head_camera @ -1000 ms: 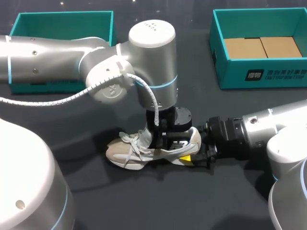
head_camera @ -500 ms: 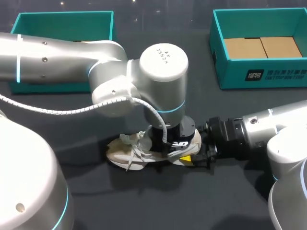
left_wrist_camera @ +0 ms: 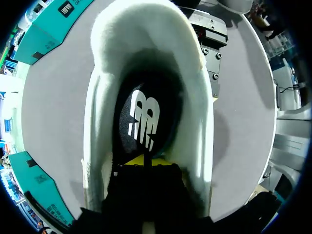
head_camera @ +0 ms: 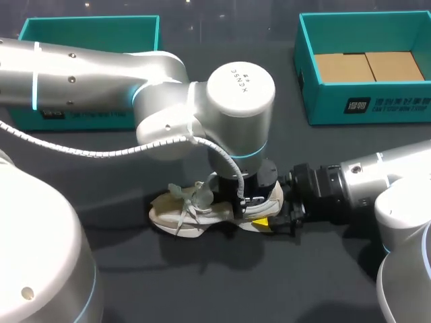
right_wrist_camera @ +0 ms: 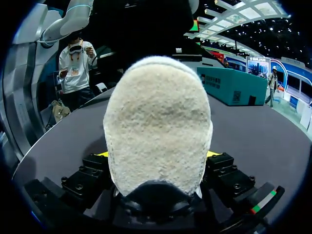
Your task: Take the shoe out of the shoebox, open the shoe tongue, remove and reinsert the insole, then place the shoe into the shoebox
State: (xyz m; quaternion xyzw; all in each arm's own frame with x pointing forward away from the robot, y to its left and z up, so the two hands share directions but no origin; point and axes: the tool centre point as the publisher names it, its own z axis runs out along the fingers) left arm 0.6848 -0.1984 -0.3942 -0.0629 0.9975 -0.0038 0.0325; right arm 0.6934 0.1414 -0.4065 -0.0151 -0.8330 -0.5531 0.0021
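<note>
Shoe (head_camera: 202,214), beige, with fuzzy rounded heel (right_wrist_camera: 158,126) and loose laces (head_camera: 187,202), lying on dark matte table (head_camera: 202,282), heel clamped from two sides by right gripper (head_camera: 267,221), left gripper (left_wrist_camera: 145,163) down in padded opening over black insole (left_wrist_camera: 144,117), its grip impossible to tell, teal boxes (head_camera: 91,23) (head_camera: 367,111) well behind.

The head view looks down on the table (head_camera: 202,282) from above and behind, the left wrist view peers closely down into the shoe (left_wrist_camera: 146,34), and the right wrist view faces its heel (right_wrist_camera: 158,126) close up; all three share the shoe.
</note>
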